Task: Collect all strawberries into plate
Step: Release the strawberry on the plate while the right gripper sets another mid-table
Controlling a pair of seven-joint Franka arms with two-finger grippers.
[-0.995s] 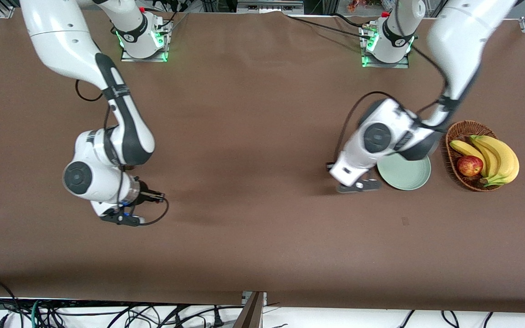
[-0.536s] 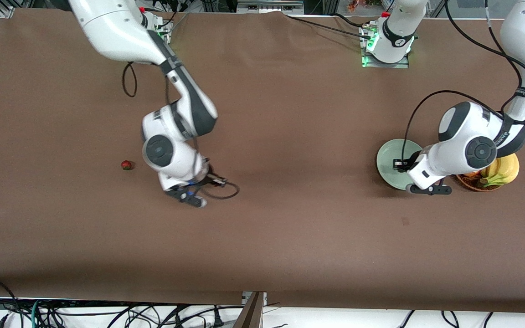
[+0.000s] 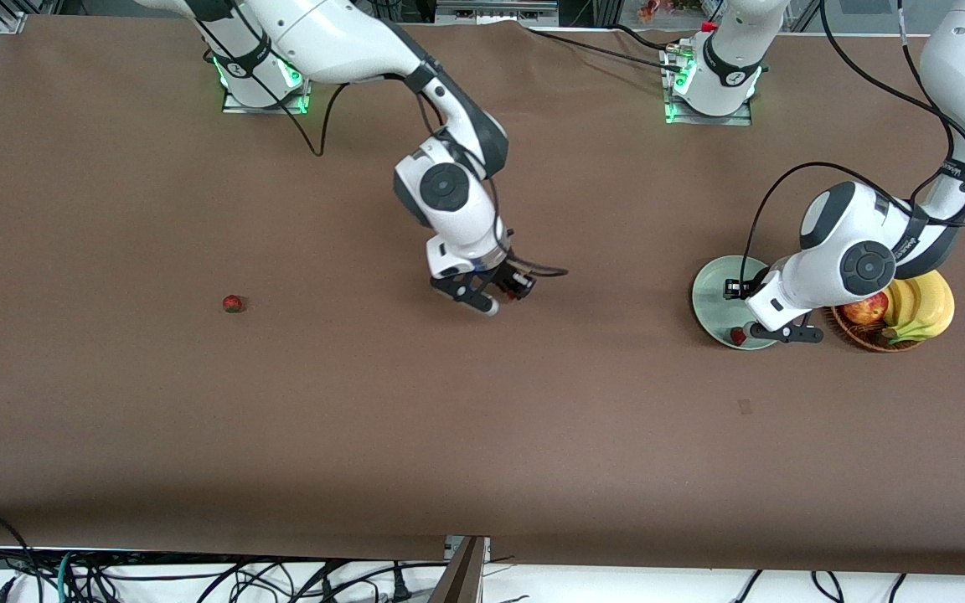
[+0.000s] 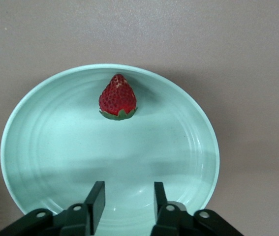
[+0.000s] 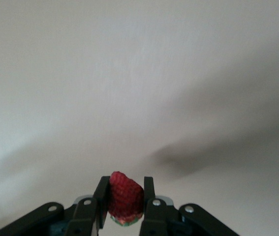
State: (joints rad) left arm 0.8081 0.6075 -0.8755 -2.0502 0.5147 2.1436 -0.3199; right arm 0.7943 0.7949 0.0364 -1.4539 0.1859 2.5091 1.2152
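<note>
Front view: right gripper (image 3: 518, 286) over mid-table, fingers clamped on a strawberry (image 5: 124, 196); plate (image 3: 713, 289) lay toward the left arm's end. Left gripper (image 4: 125, 200) hung over it, fingers parted, empty, one berry (image 4: 118, 97) inside. Third berry (image 3: 232, 303) sat toward the right arm's end.

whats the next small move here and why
Probably carry the right end effector on toward the plate: it is shut on a strawberry over bare table. The left end effector is open over the plate, one strawberry already in it, so it should lift clear.
</note>
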